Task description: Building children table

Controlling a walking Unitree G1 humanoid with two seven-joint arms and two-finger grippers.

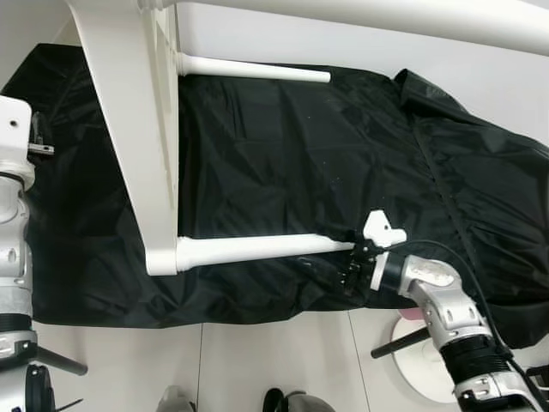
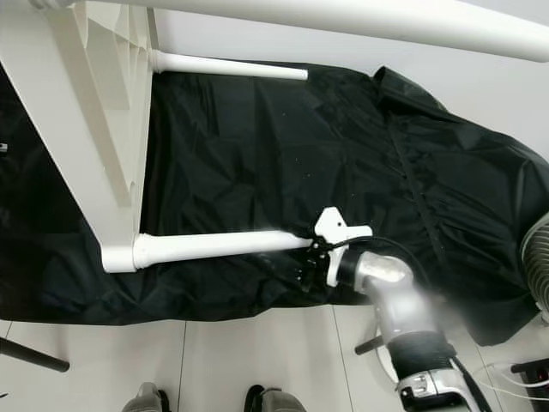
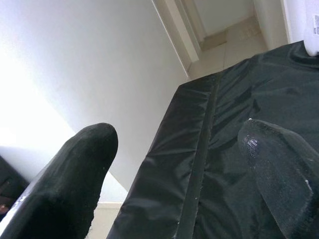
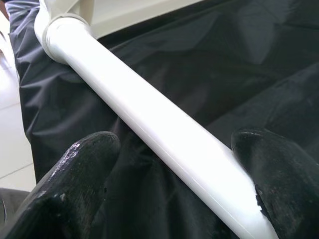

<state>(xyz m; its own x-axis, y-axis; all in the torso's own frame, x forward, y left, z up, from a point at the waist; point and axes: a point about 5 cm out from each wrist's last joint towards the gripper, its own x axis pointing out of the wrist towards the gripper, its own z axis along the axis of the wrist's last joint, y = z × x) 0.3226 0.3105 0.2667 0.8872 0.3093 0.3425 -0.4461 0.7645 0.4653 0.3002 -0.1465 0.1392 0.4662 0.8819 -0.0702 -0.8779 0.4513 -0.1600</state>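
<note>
A white children's table lies on its side on a black cloth (image 1: 343, 129), its top panel (image 1: 129, 129) on edge at the left. Two white legs point right along the cloth: the far leg (image 1: 253, 69) and the near leg (image 1: 257, 248). Another white leg (image 1: 386, 13) crosses the top of the view. My right gripper (image 1: 353, 262) is at the free end of the near leg. In the right wrist view it (image 4: 174, 139) is open, with that leg (image 4: 149, 109) running between the two fingers. My left gripper (image 3: 179, 139) is open and holds nothing, over the cloth's edge near a wall.
My left arm (image 1: 13, 215) stands at the left edge of the cloth. A white round base (image 1: 420, 360) sits on the tiled floor under my right arm, and a fan grille (image 2: 536, 257) shows at the right edge. A person's feet (image 1: 283, 402) are near the cloth's front edge.
</note>
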